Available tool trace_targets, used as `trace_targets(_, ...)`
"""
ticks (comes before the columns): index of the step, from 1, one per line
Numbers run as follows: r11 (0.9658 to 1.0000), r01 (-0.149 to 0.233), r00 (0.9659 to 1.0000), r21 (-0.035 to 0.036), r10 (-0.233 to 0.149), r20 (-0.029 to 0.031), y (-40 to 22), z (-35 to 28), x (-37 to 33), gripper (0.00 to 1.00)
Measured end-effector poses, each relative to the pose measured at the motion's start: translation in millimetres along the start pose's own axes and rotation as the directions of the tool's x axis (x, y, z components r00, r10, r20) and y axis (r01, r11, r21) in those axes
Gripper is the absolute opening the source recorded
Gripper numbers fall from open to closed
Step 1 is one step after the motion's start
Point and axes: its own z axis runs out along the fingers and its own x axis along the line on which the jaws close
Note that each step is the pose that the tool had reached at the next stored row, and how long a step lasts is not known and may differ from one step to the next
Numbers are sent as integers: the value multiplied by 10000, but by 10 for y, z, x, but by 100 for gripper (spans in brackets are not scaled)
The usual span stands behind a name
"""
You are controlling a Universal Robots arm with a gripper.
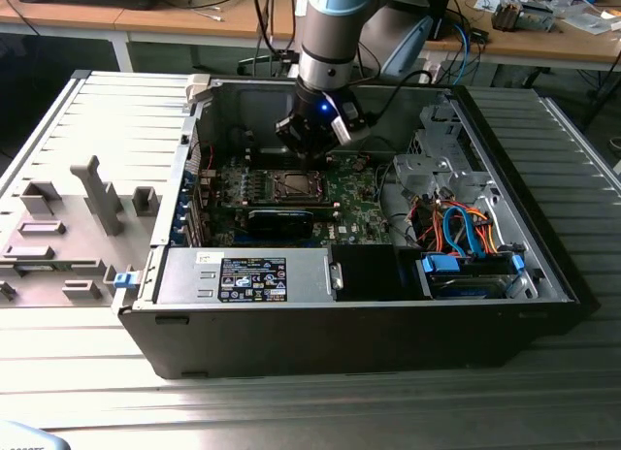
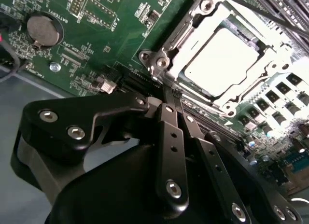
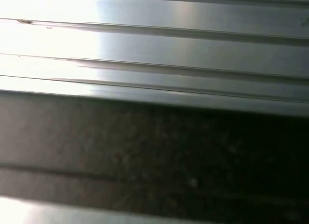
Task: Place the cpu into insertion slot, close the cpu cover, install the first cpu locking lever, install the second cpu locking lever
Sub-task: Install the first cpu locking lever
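So the chip (image 2: pixel 219 60) already sits in its socket (image 2: pixel 183 96) with the cover (image 2: pixel 277 64) down over it — the gripper (image 2: pixel 176 96), jaws pinched together on nothing, pokes just beside the frame's corner.

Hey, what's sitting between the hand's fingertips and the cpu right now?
In the second wrist view, the hand is just short of the cpu. Between them lie the silvery edge of the cpu cover and a thin metal lever rod.
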Motion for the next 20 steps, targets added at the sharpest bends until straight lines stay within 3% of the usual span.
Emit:
trace_targets(2,10000,-1,10000,7,1,-1,3,-52,4,11)
trace_targets(5,10000,0,10000,5,0,-1,-31,-62,7,11)
trace_targets(7,10000,0,10000,6,0,-1,-72,-65,11,11)
trace_targets(16,10000,1,10000,11,-1,-2,-360,-83,40,11)
trace_targets(20,10000,-3,10000,23,3,-3,-375,-129,45,11)
